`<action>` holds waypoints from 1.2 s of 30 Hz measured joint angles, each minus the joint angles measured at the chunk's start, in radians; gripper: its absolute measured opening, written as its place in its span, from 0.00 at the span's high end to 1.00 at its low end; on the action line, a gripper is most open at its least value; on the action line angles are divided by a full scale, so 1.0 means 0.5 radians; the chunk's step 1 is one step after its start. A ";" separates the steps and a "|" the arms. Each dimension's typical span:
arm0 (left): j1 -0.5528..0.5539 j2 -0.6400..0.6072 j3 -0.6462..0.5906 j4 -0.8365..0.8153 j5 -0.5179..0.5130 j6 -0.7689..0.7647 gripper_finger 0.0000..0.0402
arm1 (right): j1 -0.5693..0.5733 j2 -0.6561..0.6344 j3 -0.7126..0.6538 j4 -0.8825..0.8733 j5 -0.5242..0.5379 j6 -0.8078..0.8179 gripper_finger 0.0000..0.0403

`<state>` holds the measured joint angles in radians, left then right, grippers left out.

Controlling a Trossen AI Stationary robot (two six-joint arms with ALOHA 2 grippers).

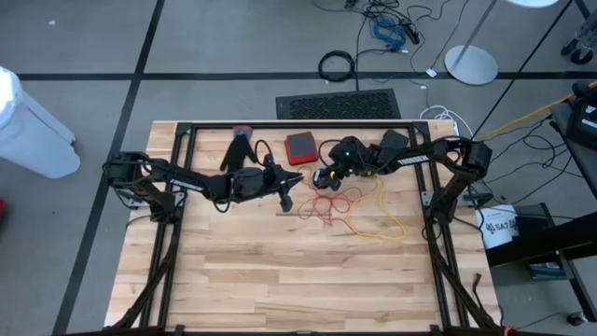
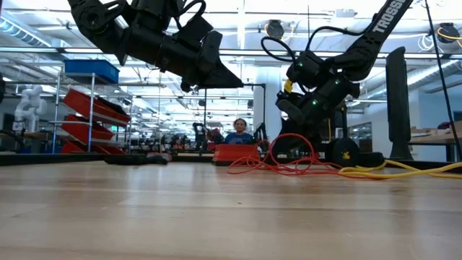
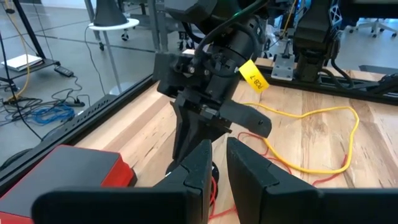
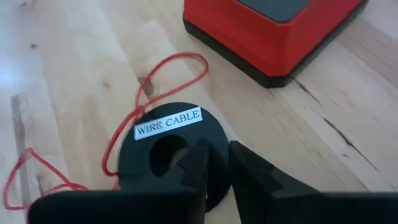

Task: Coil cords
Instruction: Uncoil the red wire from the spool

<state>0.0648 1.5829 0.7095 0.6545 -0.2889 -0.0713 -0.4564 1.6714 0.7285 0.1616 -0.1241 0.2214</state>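
Observation:
A thin red cord (image 1: 326, 207) lies in loose tangled loops at mid-table, and one loop (image 4: 168, 68) runs to a flat black spool (image 4: 155, 134) labelled WIRE CABLE. A yellow cord (image 1: 382, 224) sprawls on the wood to the right of the red one. My right gripper (image 4: 217, 155) is down at the spool, shut on it. My left gripper (image 1: 285, 194) hangs above the table just left of the spool. It is slightly open with nothing between its fingers (image 3: 202, 162) and points at the right arm. My right gripper comes at the spool slanting down from the table's right. One finger (image 4: 199, 158) stands at the edge of the spool's central hole (image 4: 168, 155). The other (image 4: 249, 171) stands by the outer rim, with the flange between them. The fingers hide the touching spots. The spool lies flat on the table.
A red box (image 1: 300, 147) stands just beyond the spool toward the far edge. A black glove (image 1: 238, 149) lies to its left. A black frame (image 1: 298, 124) runs along the table's far edge and sides. Bare wood fills the near half.

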 joint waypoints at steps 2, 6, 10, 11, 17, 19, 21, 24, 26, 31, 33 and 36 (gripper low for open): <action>0.000 0.000 0.000 0.027 0.001 -0.003 0.86 | 0.000 0.001 -0.001 0.001 0.005 -0.004 0.90; -0.003 0.000 0.000 0.031 -0.003 -0.002 0.86 | 0.000 0.001 -0.001 0.002 0.005 -0.014 0.97; -0.003 0.000 0.000 -0.022 0.012 0.006 0.86 | 0.012 0.003 -0.002 0.015 0.004 -0.023 0.99; -0.003 0.001 0.000 -0.023 0.014 0.019 0.86 | 0.020 0.003 -0.002 0.020 0.003 -0.028 0.99; -0.002 0.001 0.000 -0.075 0.014 0.119 0.86 | 0.061 -0.072 -0.009 -0.002 -0.005 -0.049 1.00; -0.002 0.001 0.000 -0.136 0.014 0.121 0.86 | 0.066 -0.132 -0.009 -0.022 0.004 -0.059 1.00; 0.002 0.001 0.000 -0.212 0.013 0.184 0.86 | 0.075 -0.205 -0.009 -0.081 0.043 -0.111 0.99; 0.010 0.002 0.000 -0.357 -0.004 0.336 0.86 | 0.126 -0.306 -0.009 -0.187 0.074 -0.240 0.98; 0.024 0.002 0.000 -0.425 -0.001 0.379 0.86 | 0.193 -0.363 -0.008 -0.250 0.155 -0.306 0.96; 0.061 0.003 0.000 -0.363 0.106 0.385 0.86 | 0.350 -0.388 -0.008 -0.348 0.426 -0.442 0.86; 0.083 0.003 0.000 -0.308 0.114 0.386 0.86 | 0.420 -0.380 -0.007 -0.340 0.478 -0.536 0.79; 0.126 0.003 0.000 -0.296 0.113 0.385 0.86 | 0.568 -0.375 -0.007 -0.333 0.607 -0.729 0.69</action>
<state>0.1279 1.5842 0.7097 0.5064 -0.2322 0.1211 -0.1722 1.4837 0.7250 -0.0048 0.1793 -0.1430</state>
